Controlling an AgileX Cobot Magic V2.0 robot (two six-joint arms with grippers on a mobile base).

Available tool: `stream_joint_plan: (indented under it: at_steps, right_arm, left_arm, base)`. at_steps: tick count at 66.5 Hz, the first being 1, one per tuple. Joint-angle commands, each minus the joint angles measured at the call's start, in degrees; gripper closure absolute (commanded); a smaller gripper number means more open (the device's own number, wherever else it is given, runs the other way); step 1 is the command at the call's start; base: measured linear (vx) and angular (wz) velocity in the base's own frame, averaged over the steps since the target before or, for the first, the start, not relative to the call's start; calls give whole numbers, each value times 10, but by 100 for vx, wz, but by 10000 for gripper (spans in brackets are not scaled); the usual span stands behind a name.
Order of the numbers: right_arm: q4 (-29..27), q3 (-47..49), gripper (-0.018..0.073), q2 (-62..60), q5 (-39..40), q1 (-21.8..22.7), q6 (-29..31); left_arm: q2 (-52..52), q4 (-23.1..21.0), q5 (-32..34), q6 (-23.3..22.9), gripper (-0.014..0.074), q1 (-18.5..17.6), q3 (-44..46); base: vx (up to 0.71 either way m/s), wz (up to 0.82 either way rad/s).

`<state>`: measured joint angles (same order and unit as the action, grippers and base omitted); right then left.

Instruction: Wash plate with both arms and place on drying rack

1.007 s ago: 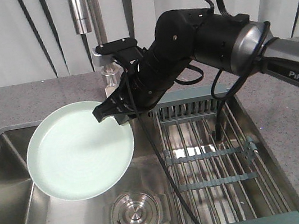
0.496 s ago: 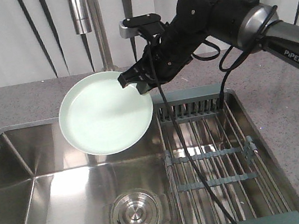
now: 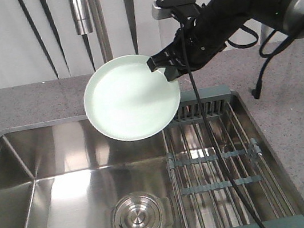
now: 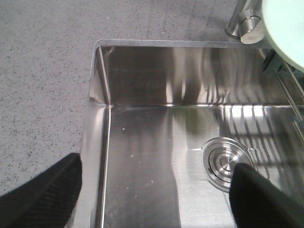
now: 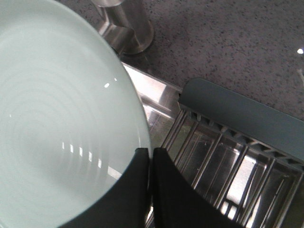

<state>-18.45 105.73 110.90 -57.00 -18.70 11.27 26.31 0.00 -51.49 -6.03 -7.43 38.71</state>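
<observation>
Plate (image 3: 129, 97) rim hidden where right end effector (image 3: 163, 69) pinches it.

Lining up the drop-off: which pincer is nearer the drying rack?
Right. The right pincer holds the plate by its rim above the slotted far end of the drying rack. The left pincer hangs open over the sink basin, on the side away from the rack.
</observation>
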Motion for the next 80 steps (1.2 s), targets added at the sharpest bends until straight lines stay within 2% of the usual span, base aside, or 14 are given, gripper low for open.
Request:
stream_joint_plan:
  at_steps: [1,16,66,80]
  right_arm:
    - [-8,-35,561,-62,48,12,9]
    - [-7,-164,561,-150,93,24,11]
    - [-26,-441,561,-350,105,23,12]
    - [-34,-463,561,-370,107,-24,19]
  left_arm:
    - [3,0,36,-5,11,-2,14]
    - [3,0,36,-5,11,-2,14]
    - [3,0,36,-5,11,-2,14]
    - [3,0,36,-5,11,-2,14]
  base:
    - [0,0]
    - [0,0]
    - [0,0]
    - [0,0]
